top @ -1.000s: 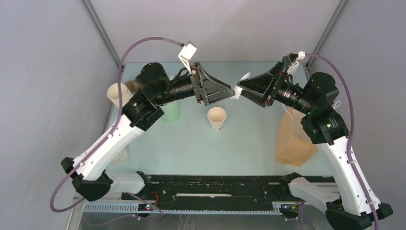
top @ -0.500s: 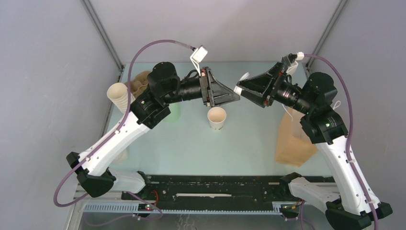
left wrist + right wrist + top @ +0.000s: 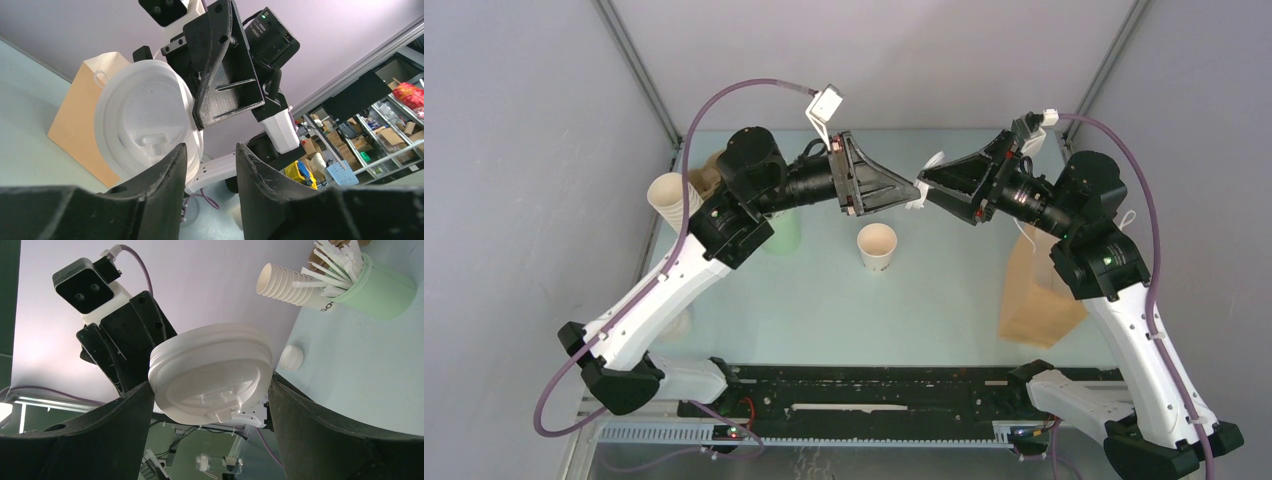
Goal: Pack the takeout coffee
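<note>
- While the right tool (image 3: 210, 386) is clamped across a round white lid (image 3: 212, 371), one finger pressed to each side of its rim, the lid hangs in the air above the table (image 3: 824, 300), tipped up on edge.
- In the right wrist view the rim looks doubled; whether this is one lid or two nested together I cannot tell.
- The left tool (image 3: 210, 150) meets the right one tip to tip, and its fingers stand partly apart. The lid's edge lies just behind one finger and shows in the gap, while the other finger is clear of it.
- The takeout coffee cup (image 3: 876, 246) stands upright on the table with its mouth uncovered. In the top view it is just below the meeting tool tips and slightly to their left, apart from both tools.
- A brown paper bag (image 3: 1032, 295) stands at the right side of the table, partly under the right arm.
- A pale green cup (image 3: 382, 290) of white sticks and a leaning stack of cream cups (image 3: 285, 282) sit on the left side of the table.
</note>
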Controlling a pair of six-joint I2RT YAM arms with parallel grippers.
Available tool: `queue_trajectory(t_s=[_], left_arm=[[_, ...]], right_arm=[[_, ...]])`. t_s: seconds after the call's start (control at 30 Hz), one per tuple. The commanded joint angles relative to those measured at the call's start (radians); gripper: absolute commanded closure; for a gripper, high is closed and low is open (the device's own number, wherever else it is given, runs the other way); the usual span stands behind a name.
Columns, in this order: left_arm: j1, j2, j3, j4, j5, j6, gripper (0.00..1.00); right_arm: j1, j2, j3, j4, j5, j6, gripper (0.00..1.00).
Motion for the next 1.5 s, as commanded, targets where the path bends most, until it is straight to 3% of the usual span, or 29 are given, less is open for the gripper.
queue_trajectory(t_s=[0.0,0.4,0.6,0.7,0.83,1.0,1.47], left_arm=[[0.002,-0.020,0.008,0.048,0.030,-0.027,0.57],[0.003,0.009,0.046,-0.015,0.027,-0.016,0.72],[0.002,0.012,0.059,-0.047,0.010,-0.002,0.89],[0.003,0.005,0.058,-0.052,-0.013,0.001,0.99],[0.023,-0.010,0.036,-0.018,-0.026,-0.050,1.00],[0.076,-0.050,-0.067,0.187,0.015,-0.186,1.00],[0.084,-0.037,-0.063,0.156,0.115,-0.143,1.00]], right_arm=[[0.005,-0.003,0.004,0.035,0.010,0.006,0.11],[0.013,0.006,0.004,0.047,0.013,0.010,0.11],[0.020,0.011,0.004,0.051,0.016,0.012,0.11],[0.023,0.009,0.004,0.052,0.016,0.009,0.05],[0.024,-0.009,-0.003,0.056,0.021,-0.011,0.00],[0.017,-0.049,-0.069,0.136,0.017,0.027,0.00],[0.038,-0.034,-0.069,0.190,0.013,0.051,0.00]])
